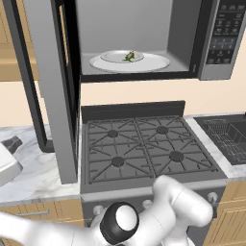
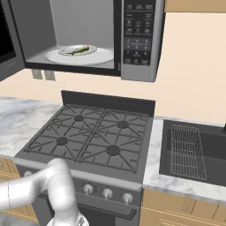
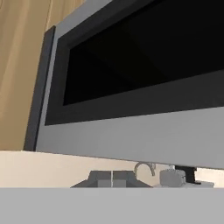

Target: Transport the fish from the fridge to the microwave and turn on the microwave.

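Note:
The microwave (image 1: 144, 29) (image 2: 84, 22) hangs above the stove with its door (image 1: 53, 96) swung wide open to the left. Inside, the small dark green fish (image 1: 129, 56) (image 2: 79, 50) lies on a small plate that rests on the white turntable plate (image 1: 156, 64) (image 2: 103, 57). The dark button panel (image 1: 225, 33) (image 2: 137, 33) is at the microwave's right. In the hand view my gripper (image 3: 111, 179) is shut with nothing in it, low and close under the door's black window (image 3: 140, 52). The fridge is out of view.
A gas stove (image 1: 139, 149) (image 2: 88, 137) sits directly below the microwave. A dark sink with a wire rack (image 2: 190, 152) (image 1: 226, 137) lies to the right. Marble counter (image 1: 33, 173) runs left, with my gripper over it. My arm stands low before the stove knobs.

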Available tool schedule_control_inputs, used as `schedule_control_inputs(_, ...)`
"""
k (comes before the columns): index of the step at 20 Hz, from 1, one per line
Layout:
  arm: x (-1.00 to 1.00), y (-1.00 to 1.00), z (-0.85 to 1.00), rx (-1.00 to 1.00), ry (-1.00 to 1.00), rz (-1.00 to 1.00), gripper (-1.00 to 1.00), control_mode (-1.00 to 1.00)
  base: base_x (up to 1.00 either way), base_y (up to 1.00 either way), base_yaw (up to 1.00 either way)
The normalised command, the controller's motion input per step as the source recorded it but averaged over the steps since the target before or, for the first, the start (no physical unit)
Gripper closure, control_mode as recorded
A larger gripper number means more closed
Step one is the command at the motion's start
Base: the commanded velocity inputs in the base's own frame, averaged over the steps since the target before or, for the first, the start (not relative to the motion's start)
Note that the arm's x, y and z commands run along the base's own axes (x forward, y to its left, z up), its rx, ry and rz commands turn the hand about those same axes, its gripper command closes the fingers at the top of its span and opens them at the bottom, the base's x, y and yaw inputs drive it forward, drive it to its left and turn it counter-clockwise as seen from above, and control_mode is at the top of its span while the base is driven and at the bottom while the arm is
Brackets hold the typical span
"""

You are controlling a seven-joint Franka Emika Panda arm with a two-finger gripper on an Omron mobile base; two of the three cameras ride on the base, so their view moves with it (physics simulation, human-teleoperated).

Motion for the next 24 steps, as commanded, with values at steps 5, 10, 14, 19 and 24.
schedule_control_inputs(5, -0.17, -0.30, 0.00, 0.00, -0.06, -0.04, 1.00, -1.00, 0.00, 0.00, 0.00)
schedule_control_inputs(10, -0.21, -0.41, 0.00, 0.00, -0.05, -0.01, 1.00, -1.00, 0.00, 0.00, 0.00)
schedule_control_inputs(14, -0.36, -0.38, 0.00, 0.00, -0.05, 0.00, 1.00, -1.00, 0.00, 0.00, 0.00)
schedule_control_inputs(19, -0.47, -0.40, 0.00, -0.03, -0.12, 0.00, 1.00, -1.00, 0.00, 0.00, 0.00)
schedule_control_inputs(24, -0.30, -0.48, 0.00, -0.06, -0.13, 0.00, 1.00, -1.00, 0.00, 0.00, 0.00)
